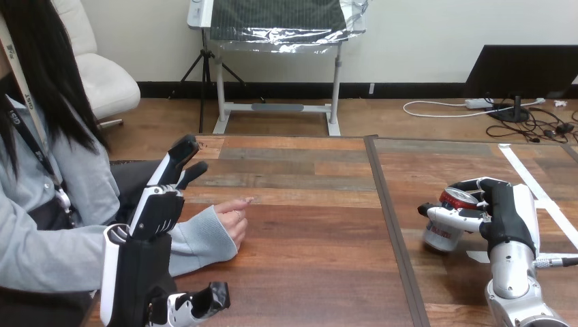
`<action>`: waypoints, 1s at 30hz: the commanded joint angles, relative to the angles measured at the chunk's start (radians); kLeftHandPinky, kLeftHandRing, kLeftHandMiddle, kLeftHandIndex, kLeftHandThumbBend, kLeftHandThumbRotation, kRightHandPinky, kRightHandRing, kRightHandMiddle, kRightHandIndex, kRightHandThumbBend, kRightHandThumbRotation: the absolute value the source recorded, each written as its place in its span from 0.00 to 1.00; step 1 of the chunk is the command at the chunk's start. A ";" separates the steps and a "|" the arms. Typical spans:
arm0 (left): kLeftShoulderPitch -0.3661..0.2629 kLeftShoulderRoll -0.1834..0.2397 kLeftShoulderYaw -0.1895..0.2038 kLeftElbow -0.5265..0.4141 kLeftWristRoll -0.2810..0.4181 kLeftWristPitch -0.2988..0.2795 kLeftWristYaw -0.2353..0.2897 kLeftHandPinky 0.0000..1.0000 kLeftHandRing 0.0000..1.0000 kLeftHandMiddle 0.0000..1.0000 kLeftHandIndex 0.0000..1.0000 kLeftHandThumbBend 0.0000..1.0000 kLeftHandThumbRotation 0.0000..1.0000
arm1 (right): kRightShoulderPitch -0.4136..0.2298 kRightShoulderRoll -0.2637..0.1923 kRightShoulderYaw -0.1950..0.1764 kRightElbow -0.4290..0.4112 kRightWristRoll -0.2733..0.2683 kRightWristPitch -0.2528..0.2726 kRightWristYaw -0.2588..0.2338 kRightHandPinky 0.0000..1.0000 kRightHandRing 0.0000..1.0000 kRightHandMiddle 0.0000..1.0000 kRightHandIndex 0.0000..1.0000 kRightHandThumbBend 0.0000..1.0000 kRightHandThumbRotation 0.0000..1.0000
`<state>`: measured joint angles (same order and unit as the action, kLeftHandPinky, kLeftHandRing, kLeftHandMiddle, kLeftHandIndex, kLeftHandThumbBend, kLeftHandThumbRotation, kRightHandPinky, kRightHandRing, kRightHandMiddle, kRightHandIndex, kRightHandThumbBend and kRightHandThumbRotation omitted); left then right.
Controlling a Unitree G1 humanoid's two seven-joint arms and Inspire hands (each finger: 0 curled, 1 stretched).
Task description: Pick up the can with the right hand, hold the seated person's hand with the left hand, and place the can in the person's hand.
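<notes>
A silver can with a red top stands slightly tilted at the right of the wooden table. My right hand has its fingers and thumb curled round the can's upper part from the right. Whether the can's base still touches the wood I cannot tell. At the left, the person's hand rests on the table, loosely curled, with one finger pointing right. My left hand is raised in front of the person's grey sleeve, its fingers straight and pointing away from me, its thumb low near the front edge.
A dark seam runs front to back through the table, just left of the can. White tape strips lie on the wood at the far right. The person sits at the table's left side.
</notes>
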<state>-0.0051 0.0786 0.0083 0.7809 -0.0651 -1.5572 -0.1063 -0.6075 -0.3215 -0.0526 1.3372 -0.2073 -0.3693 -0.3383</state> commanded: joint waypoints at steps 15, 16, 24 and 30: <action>-0.070 -0.010 0.049 0.004 0.059 0.014 0.001 0.98 0.94 0.93 0.89 1.00 0.76 | -0.059 -0.014 0.023 -0.051 -0.035 -0.095 -0.042 0.36 0.42 0.50 0.52 0.84 0.00; -0.070 -0.011 0.050 0.005 0.060 0.014 0.002 0.98 0.94 0.93 0.89 1.00 0.75 | -0.060 -0.014 0.023 -0.051 -0.036 -0.097 -0.041 0.37 0.42 0.50 0.52 0.84 0.00; -0.073 -0.013 0.065 0.009 0.078 0.016 0.006 0.96 0.94 0.93 0.88 1.00 0.75 | -0.061 -0.012 0.031 -0.053 -0.046 -0.107 -0.047 0.39 0.44 0.51 0.52 0.85 0.00; -0.072 -0.013 0.072 0.004 0.090 0.017 0.008 0.97 0.94 0.93 0.89 1.00 0.75 | -0.058 -0.005 0.033 -0.057 -0.049 -0.108 -0.052 0.39 0.45 0.51 0.52 0.84 0.00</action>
<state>-0.0123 0.0724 0.0643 0.7910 0.0104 -1.5431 -0.1044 -0.6075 -0.3213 -0.0260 1.3362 -0.2526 -0.4388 -0.3671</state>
